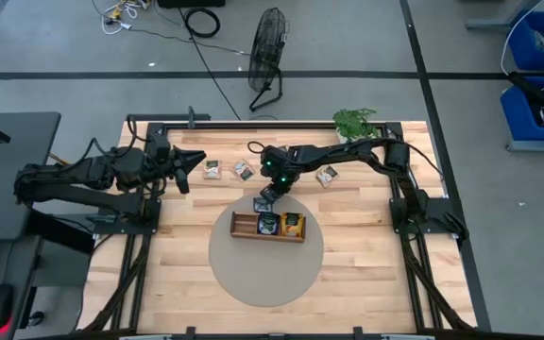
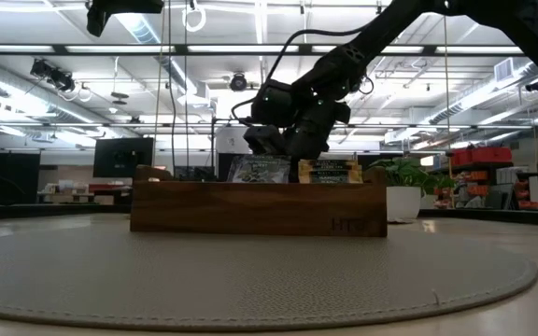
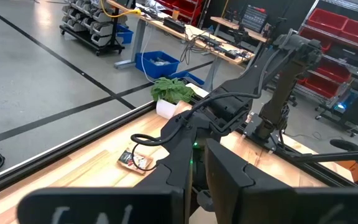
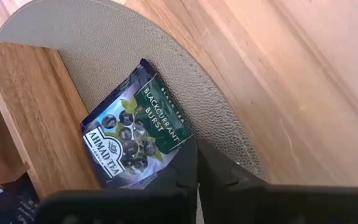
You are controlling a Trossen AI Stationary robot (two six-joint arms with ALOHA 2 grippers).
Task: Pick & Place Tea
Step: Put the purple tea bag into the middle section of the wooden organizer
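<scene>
Right gripper (image 4: 196,163) clenched on dark blue blackcurrant tea packet (image 4: 137,129), just beside long brown wooden compartment tray (image 1: 246,225); packet's lower edge hidden. Left gripper (image 1: 194,163) idle, fingers nearly together, empty.

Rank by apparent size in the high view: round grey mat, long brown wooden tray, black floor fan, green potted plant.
1. Round grey mat, clearly largest.
2. Long brown wooden tray and black floor fan: look similar in extent, and the fan stands on the floor farther from the camera, so no firm rank.
3. Green potted plant, smallest.
</scene>
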